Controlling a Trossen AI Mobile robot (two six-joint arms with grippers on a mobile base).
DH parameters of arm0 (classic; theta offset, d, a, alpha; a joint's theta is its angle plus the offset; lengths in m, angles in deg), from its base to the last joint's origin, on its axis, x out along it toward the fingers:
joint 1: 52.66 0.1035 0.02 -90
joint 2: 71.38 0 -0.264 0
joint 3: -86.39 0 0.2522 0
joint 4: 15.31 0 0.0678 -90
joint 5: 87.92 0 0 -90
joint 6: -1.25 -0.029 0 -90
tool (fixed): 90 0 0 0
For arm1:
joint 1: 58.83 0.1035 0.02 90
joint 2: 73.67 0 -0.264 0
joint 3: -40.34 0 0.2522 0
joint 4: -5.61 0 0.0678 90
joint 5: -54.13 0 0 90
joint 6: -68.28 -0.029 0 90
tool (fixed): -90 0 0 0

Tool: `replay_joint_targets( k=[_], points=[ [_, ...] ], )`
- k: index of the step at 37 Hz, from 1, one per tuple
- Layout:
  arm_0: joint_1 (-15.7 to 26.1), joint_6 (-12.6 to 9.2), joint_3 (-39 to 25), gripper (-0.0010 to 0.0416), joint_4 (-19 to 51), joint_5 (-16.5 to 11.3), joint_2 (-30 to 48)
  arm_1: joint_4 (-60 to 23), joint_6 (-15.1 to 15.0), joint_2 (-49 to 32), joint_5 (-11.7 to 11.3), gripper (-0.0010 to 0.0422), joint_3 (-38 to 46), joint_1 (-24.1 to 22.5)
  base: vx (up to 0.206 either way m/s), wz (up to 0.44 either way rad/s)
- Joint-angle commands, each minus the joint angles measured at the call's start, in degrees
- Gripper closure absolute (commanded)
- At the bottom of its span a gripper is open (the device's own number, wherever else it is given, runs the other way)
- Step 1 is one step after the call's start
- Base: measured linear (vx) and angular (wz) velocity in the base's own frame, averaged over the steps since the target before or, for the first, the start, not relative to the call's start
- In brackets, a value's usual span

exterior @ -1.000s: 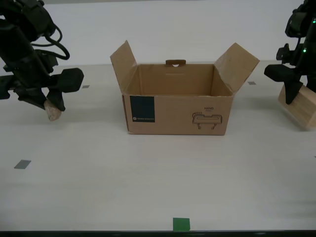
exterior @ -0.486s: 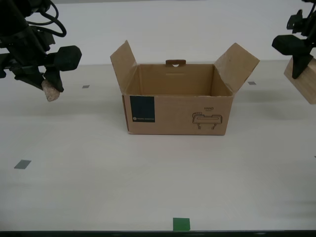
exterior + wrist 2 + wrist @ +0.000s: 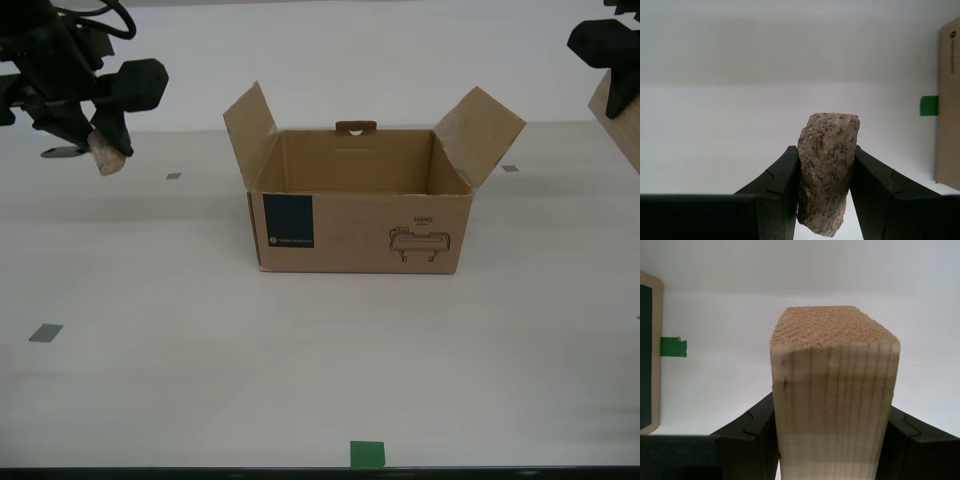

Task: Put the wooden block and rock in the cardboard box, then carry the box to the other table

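Rock [image 3: 106,156] aloft, clear of box [image 3: 360,215]

The cardboard box [image 3: 357,205] sits open on the bench [image 3: 200,380]. Far off one side of the box, my second hand [image 3: 95,140] holds the rock [image 3: 105,155] up in the air. Far off the other side, my first hand [image 3: 618,85] holds the wooden block [image 3: 625,125] up high too.

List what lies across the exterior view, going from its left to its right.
My second gripper holding the rock → the cardboard box, open and empty → my first gripper holding the wooden block at the frame's edge.
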Motion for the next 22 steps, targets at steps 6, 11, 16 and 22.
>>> replay_joint_targets(
  k=[6, 11, 16, 22],
  points=[
    [0.04, -0.04, -0.02, 0.0406, 0.44, -1.62, -3.19, -0.35, -1.73, 3.8, 0.87, 0.0413, 2.93, -1.07, 0.0, 0.0],
    [0.09, -0.09, -0.02, 0.0406, 0.37, -3.52, -4.96, -0.61, -1.81, 5.84, 2.08, 0.0413, 4.87, -1.38, 0.0, 0.0],
    [0.15, -0.15, -0.02, 0.0407, 0.39, -4.48, -6.58, -1.07, -2.38, 7.19, 2.08, 0.0413, 7.3, -2.05, 0.0, 0.0],
    [0.39, -0.15, -0.13, 0.0407, 0.35, -4.66, -8.35, -1.9, -4.0, 7.45, 3.48, 0.0413, 10.86, -3.39, 0.0, 0.0]
  ],
)
